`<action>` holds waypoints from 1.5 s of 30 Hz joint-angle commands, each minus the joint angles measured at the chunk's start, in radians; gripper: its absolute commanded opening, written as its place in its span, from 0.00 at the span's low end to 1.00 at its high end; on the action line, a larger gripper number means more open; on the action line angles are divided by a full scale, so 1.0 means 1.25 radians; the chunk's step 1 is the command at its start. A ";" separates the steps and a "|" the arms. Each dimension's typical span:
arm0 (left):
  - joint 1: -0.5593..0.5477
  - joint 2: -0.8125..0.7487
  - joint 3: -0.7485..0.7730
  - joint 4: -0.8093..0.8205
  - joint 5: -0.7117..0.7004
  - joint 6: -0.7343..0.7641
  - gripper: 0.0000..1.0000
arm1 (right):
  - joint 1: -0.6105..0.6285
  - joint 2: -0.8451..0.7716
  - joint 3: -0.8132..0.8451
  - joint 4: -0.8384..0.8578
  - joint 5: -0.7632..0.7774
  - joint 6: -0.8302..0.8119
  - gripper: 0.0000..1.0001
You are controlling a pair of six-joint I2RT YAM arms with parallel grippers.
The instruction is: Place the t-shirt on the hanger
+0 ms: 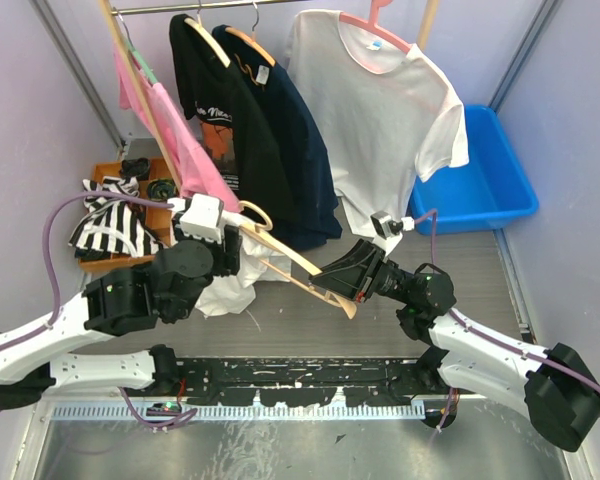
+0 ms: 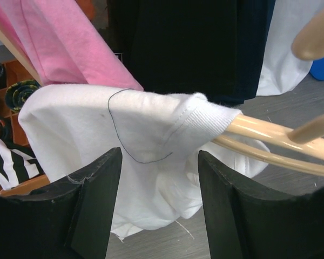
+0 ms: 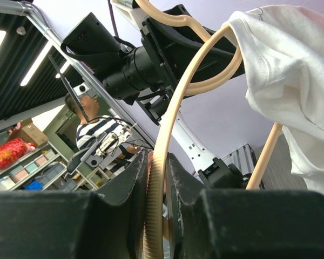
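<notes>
1. The plain white cotton t-shirt [image 2: 151, 129] is bunched over one end of the light wooden hanger [image 2: 270, 135]. Its ribbed collar edge is pulled across the hanger's arm. The shirt sits just ahead of our left gripper [image 2: 159, 162], in line with the gap between its jaws.
2. Our left gripper stands wide and grips nothing. We cannot tell whether its tips brush the cloth.
3. Our right gripper [image 3: 157, 167] is clamped narrow on the hanger's curved arm, at the end away from the shirt, above the grey table [image 1: 380, 335].
4. Beyond the left gripper, a pink t-shirt [image 2: 59, 43] and black shirts [image 2: 178, 43] hang close, leaving little room ahead. A blue plastic bin [image 1: 485, 170] lies well apart, beyond the right gripper.
5. Both our arms reach forward from their bases and bend inward, so the wrists face each other along the hanger.
</notes>
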 commanded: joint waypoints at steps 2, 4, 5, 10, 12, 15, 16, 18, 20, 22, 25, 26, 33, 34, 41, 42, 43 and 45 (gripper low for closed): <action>0.021 0.025 0.003 0.045 -0.049 -0.021 0.62 | -0.003 -0.010 0.033 0.114 0.013 -0.001 0.01; 0.027 0.032 0.011 0.043 -0.050 -0.026 0.50 | -0.003 -0.013 0.035 0.113 0.013 0.000 0.01; 0.029 0.034 0.017 0.040 -0.049 -0.028 0.39 | -0.003 -0.014 0.037 0.111 0.013 -0.001 0.01; 0.030 0.044 0.071 -0.029 -0.028 -0.055 0.00 | -0.003 -0.027 0.055 0.075 0.015 -0.015 0.01; 0.031 0.048 0.100 -0.067 -0.008 -0.064 0.00 | -0.003 -0.041 0.064 0.038 0.019 -0.026 0.01; 0.030 0.053 0.154 -0.135 0.029 -0.082 0.00 | -0.003 -0.076 0.084 -0.061 0.033 -0.061 0.01; 0.030 0.054 0.168 -0.152 0.039 -0.087 0.00 | -0.003 -0.091 0.095 -0.104 0.038 -0.079 0.01; 0.031 0.054 0.190 -0.176 0.061 -0.094 0.00 | -0.003 -0.111 0.113 -0.195 0.046 -0.113 0.01; 0.029 0.053 0.210 -0.194 0.077 -0.099 0.00 | -0.003 -0.129 0.129 -0.254 0.058 -0.129 0.01; 0.030 0.055 0.230 -0.212 0.093 -0.102 0.00 | -0.003 -0.140 0.158 -0.350 0.072 -0.157 0.01; 0.029 0.063 0.262 -0.240 0.115 -0.106 0.00 | -0.003 -0.151 0.203 -0.465 0.096 -0.184 0.01; 0.029 0.067 0.271 -0.247 0.120 -0.107 0.00 | -0.003 -0.153 0.225 -0.515 0.105 -0.199 0.01; 0.030 0.077 0.322 -0.277 0.185 -0.118 0.00 | -0.003 -0.120 0.462 -0.922 0.187 -0.332 0.01; 0.030 0.079 0.327 -0.278 0.192 -0.118 0.00 | -0.003 -0.112 0.495 -0.973 0.198 -0.349 0.01; 0.029 0.087 0.332 -0.281 0.227 -0.126 0.00 | -0.003 -0.049 0.711 -1.289 0.274 -0.440 0.01; 0.029 0.089 0.332 -0.280 0.234 -0.126 0.00 | -0.003 -0.038 0.745 -1.335 0.284 -0.455 0.01; 0.029 0.091 0.332 -0.280 0.237 -0.126 0.00 | -0.003 -0.028 0.774 -1.371 0.292 -0.469 0.01; 0.030 0.097 0.333 -0.279 0.248 -0.126 0.00 | -0.003 -0.006 0.831 -1.449 0.315 -0.498 0.01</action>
